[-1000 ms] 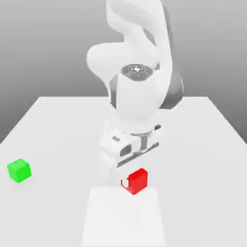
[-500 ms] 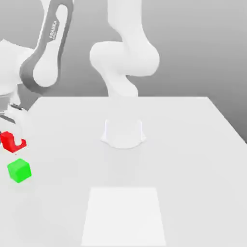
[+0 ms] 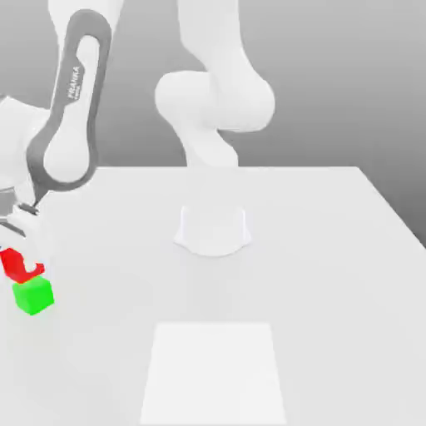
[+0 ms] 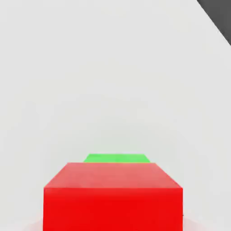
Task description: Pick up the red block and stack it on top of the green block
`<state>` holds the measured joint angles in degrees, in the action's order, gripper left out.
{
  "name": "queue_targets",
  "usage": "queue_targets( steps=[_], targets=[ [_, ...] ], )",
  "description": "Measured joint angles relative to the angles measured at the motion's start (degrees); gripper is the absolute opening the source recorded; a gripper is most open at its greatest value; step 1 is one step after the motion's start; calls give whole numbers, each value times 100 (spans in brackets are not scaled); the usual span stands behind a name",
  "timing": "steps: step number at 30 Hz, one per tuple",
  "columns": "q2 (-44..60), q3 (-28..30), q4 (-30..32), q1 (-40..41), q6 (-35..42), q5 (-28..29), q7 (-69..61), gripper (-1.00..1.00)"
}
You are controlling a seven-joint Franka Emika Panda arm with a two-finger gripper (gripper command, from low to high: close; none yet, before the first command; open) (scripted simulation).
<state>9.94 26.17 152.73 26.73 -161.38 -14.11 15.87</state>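
At the exterior view's far left, my gripper is shut on the red block, holding it off the table. The green block rests on the white table directly below, and the red block hangs close above its top, shifted slightly to the exterior view's left. I cannot tell whether the two touch. In the hand view the red block is large and close, and a strip of the green block's top peeks out beyond it.
The arm's round white base stands mid-table. A lighter square patch lies on the table near its front edge. The blocks are close to the table's left edge. A dark corner beyond the table edge shows in the hand view.
The arm swung from the table's middle to the exterior view's left, carrying the red block. In the last half second it has come down closer to the green block.
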Motion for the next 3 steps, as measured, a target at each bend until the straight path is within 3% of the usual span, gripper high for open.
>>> queue_targets(
  steps=[1,3],
  targets=[
    [85,-77,5,55,-66,-119,-85,100],
    [85,-77,5,55,-66,-119,-85,100]
  ],
)
